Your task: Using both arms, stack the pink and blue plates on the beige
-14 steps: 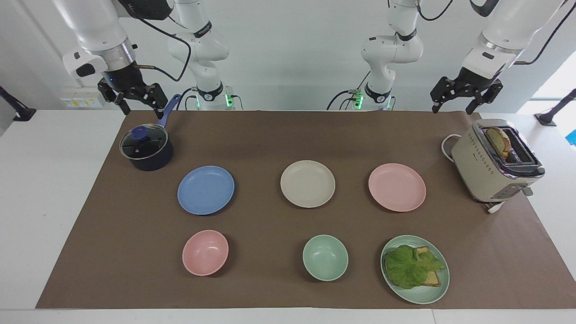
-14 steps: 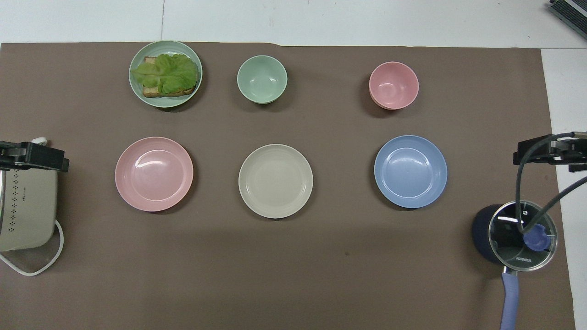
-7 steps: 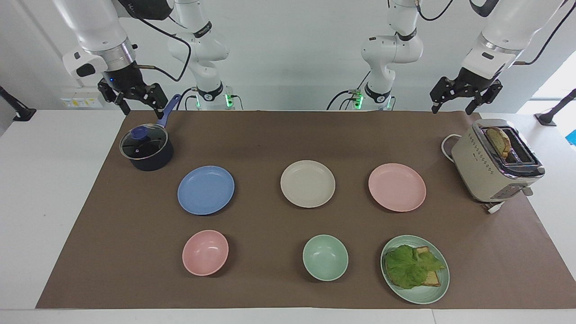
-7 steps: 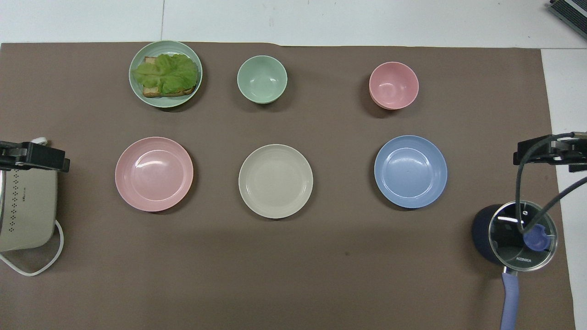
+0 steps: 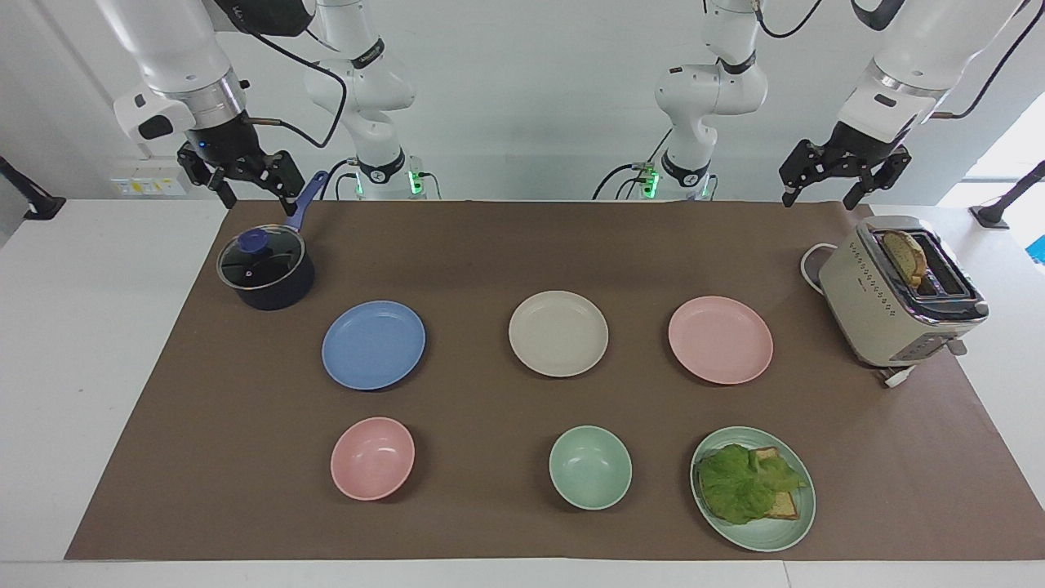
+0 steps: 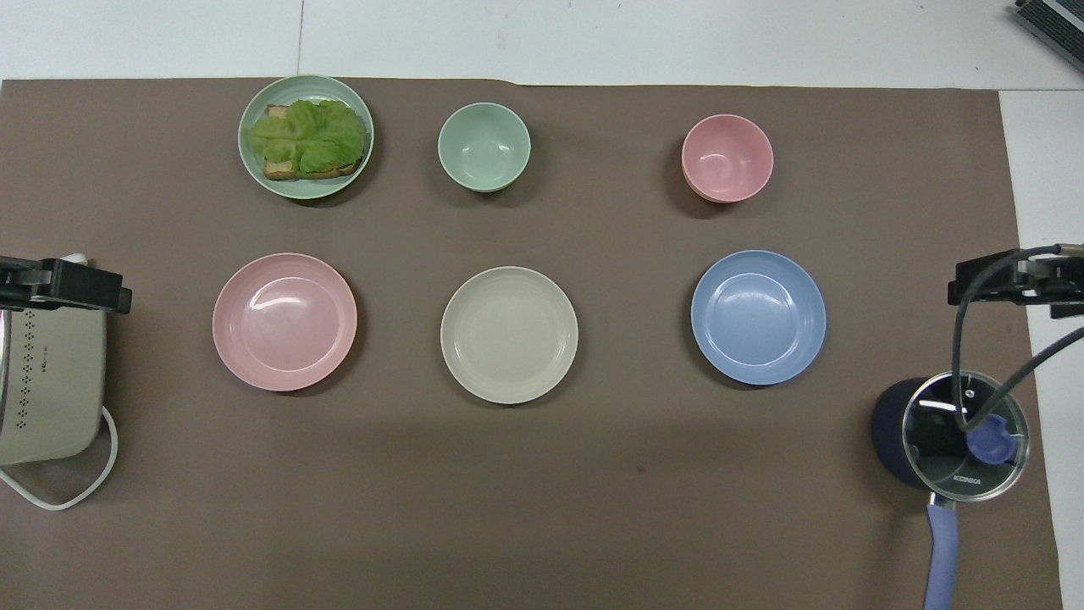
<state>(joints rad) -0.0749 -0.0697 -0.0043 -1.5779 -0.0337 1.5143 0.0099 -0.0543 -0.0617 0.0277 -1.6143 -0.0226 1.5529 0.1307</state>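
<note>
Brown matting bears the beige plate (image 5: 558, 333) between pink plate (image 5: 720, 340) and blue plate (image 5: 373, 345); nothing is stacked. Left gripper (image 5: 819, 198) and right gripper (image 5: 256, 199) are held apart, empty; reaches are needed next.

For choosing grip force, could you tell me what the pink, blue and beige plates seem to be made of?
Pink plate, blue plate and beige plate: probably plastic or melamine, judging by even pastel colour, thin rims and soft, dull highlights. Glazed ceramic cannot be ruled out.

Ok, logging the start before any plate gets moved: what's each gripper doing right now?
Left gripper: open, empty, raised near the toaster.
Right gripper: open, empty, raised by the pot.
</note>
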